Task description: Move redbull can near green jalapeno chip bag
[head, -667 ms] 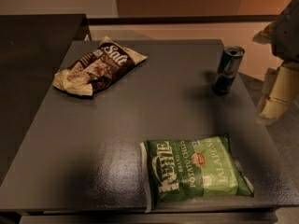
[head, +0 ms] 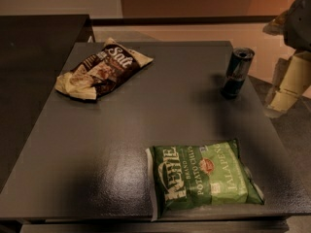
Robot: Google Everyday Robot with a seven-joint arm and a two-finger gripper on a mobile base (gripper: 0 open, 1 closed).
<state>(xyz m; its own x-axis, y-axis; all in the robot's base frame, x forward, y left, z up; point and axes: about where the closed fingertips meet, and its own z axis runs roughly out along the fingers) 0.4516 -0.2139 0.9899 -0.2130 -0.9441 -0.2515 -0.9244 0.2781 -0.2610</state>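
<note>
The redbull can (head: 236,72), slim, dark blue and silver, stands upright near the table's far right edge. The green jalapeno chip bag (head: 204,178) lies flat at the table's front right, well in front of the can. My gripper (head: 286,89), pale cream, hangs beyond the table's right edge, just right of the can and apart from it. It holds nothing that I can see.
A brown and cream bag marked Salt (head: 102,69) lies crumpled at the far left of the dark grey table (head: 121,144). A darker counter (head: 34,57) adjoins on the left. The floor drops off past the right edge.
The gripper has shifted very slightly up and left beside the can. The can and both bags have not moved.
</note>
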